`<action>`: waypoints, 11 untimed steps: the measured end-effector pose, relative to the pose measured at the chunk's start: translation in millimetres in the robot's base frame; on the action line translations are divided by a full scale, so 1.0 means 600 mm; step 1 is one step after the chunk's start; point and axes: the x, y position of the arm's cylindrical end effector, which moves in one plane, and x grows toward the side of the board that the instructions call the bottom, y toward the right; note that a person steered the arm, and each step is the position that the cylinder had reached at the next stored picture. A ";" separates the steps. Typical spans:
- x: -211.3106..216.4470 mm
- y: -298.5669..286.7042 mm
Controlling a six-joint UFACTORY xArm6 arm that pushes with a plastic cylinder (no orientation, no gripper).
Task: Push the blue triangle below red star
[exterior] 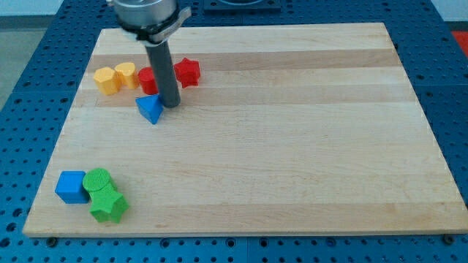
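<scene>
Wooden boards make up the table top [292, 146], pale and striped along the grain, resting on a blue perforated base [29, 73]. We see our rod [164, 73] coming straight down from the view's top, and my tip [170, 105] sits on the wood just at the upper right edge of the blue triangle [150, 109], touching it or very nearly so. The rod is a plain stick; it has no hold on anything and only stands at the block's side.

We find the blue triangle below and to the left of the red star [188, 71], with the rod standing between them. Another red block [148, 79] lies right behind the rod, partly hidden, so we cannot tell its shape. To its left sit two yellow blocks, a yellow hexagon-like block [107, 79] and a yellow rounded block [126, 74], touching each other.

Well apart, near the view's bottom left corner, we see a blue cube [71, 186], a green cylinder [96, 180] just beside it and a green star-shaped block [109, 206] below that, all three bunched together.
</scene>
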 end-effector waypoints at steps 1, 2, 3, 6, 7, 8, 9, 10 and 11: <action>0.113 0.019; 0.172 -0.022; 0.177 -0.083; 0.132 -0.089; 0.118 -0.088; 0.057 -0.088; 0.019 -0.065; 0.014 0.007; 0.014 0.007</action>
